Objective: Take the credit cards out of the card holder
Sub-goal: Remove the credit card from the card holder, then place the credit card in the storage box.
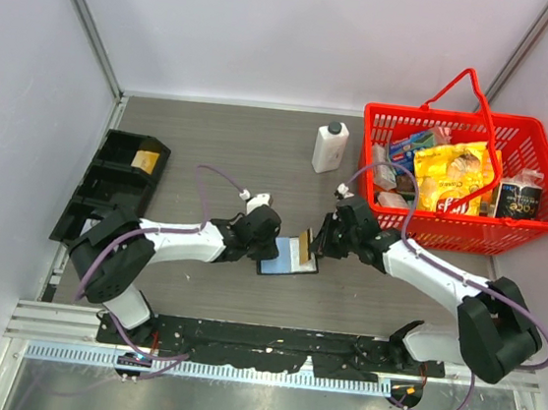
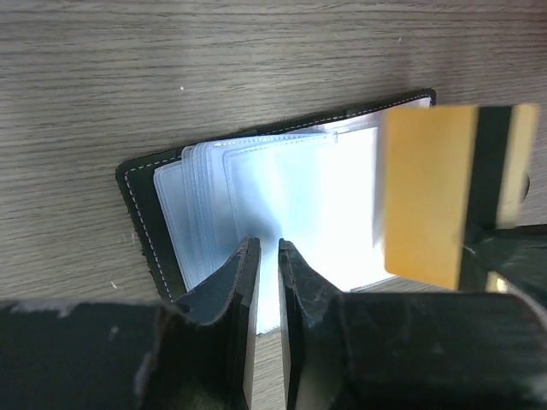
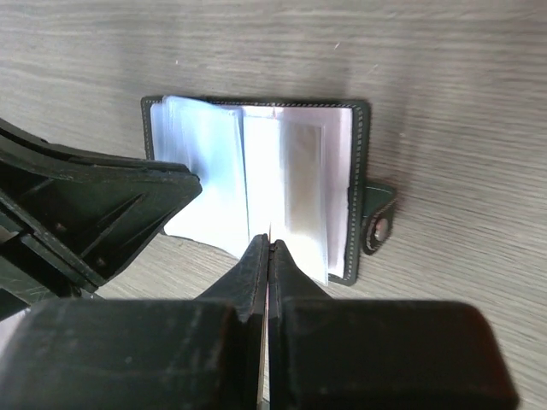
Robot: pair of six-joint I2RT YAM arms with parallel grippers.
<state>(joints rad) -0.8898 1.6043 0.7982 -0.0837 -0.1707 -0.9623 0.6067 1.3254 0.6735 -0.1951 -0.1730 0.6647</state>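
The black card holder (image 1: pixel 275 265) lies open on the table between both arms, its clear sleeves fanned out (image 2: pixel 273 184) and its snap tab on the right edge (image 3: pixel 379 224). My right gripper (image 1: pixel 317 248) is shut on a yellowish-orange credit card (image 2: pixel 427 196) with a dark stripe. It holds the card on edge above the holder's right half, and the card shows only as a thin line between the jaws (image 3: pixel 268 241). My left gripper (image 2: pixel 267 246) has its jaws nearly closed, with nothing between them, and its tips rest on the holder's left sleeves. Light blue cards are not visible.
A red basket (image 1: pixel 532 239) full of groceries stands at the back right. A white bottle (image 1: pixel 330 147) stands to its left. A black compartment tray (image 1: pixel 97 195) holding a yellow item (image 1: pixel 145 160) lies along the left wall.
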